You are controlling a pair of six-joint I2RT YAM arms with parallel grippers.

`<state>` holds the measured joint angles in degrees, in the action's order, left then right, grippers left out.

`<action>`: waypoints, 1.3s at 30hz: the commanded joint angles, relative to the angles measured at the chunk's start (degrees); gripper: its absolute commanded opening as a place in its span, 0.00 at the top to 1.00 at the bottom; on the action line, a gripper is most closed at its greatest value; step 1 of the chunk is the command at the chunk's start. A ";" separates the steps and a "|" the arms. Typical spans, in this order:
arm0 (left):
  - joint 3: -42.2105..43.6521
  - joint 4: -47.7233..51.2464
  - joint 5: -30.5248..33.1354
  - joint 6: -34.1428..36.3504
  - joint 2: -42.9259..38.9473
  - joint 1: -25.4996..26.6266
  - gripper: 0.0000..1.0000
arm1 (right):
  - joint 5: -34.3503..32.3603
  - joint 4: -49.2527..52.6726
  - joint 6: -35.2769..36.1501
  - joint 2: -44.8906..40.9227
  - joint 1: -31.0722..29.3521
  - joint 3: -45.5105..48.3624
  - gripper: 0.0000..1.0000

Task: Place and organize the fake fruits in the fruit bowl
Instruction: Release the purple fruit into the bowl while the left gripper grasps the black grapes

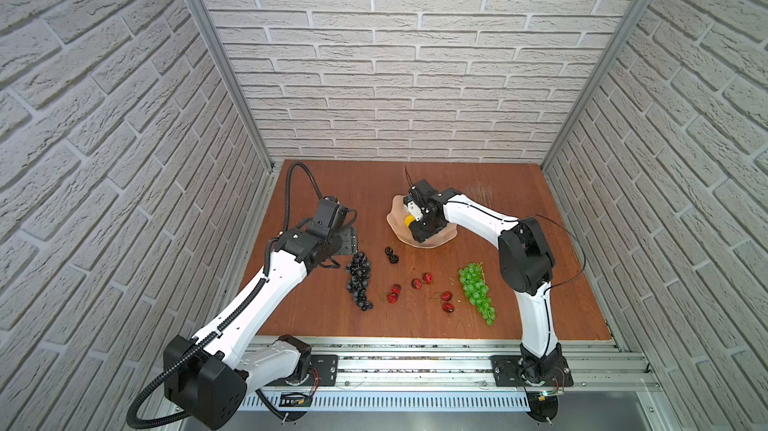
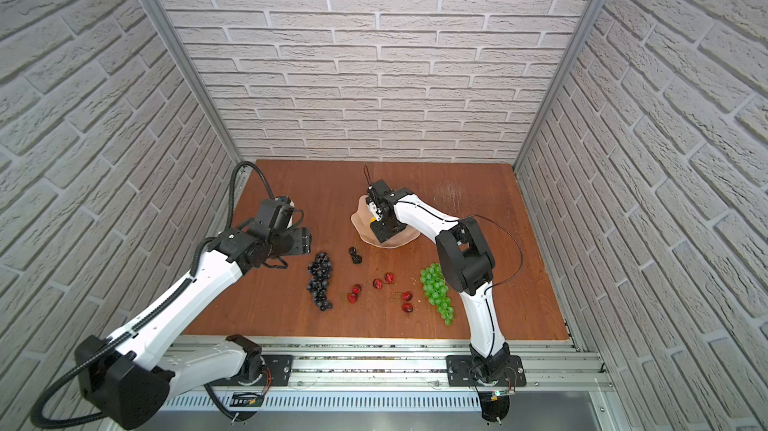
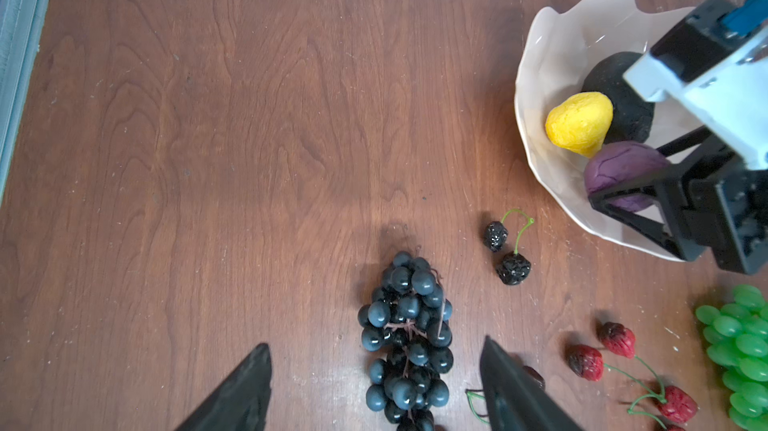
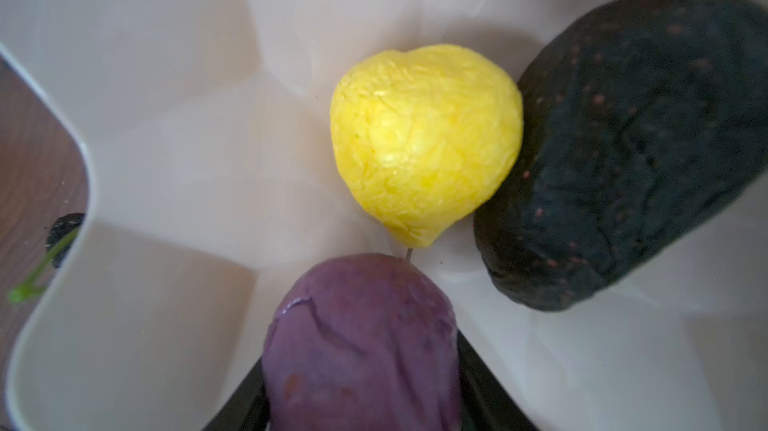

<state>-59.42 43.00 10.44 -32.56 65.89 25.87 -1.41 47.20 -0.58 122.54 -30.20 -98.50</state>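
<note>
Matte purple fruit (image 4: 361, 325) pinched in right gripper (image 4: 357, 366), crinkled lemon (image 4: 424, 146), pebbled avocado (image 4: 623, 150), left gripper (image 3: 374, 343) spread

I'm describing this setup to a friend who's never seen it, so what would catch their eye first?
Probably the bright yellow lemon in the pale wavy bowl toward the back of the table, beside a dark avocado, where the right gripper straddles a purple fruit. Next, the green grapes near the right arm and the dark grapes by the open left gripper.
</note>
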 commanded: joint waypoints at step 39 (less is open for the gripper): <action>-15.95 8.41 -17.08 9.51 31.67 -3.92 0.27 | 6.24 -7.79 -1.74 -20.48 -1.64 8.50 0.25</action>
<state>-73.67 50.24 -3.75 -24.86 95.55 22.39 2.90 43.18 -0.71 105.01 -31.07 -91.98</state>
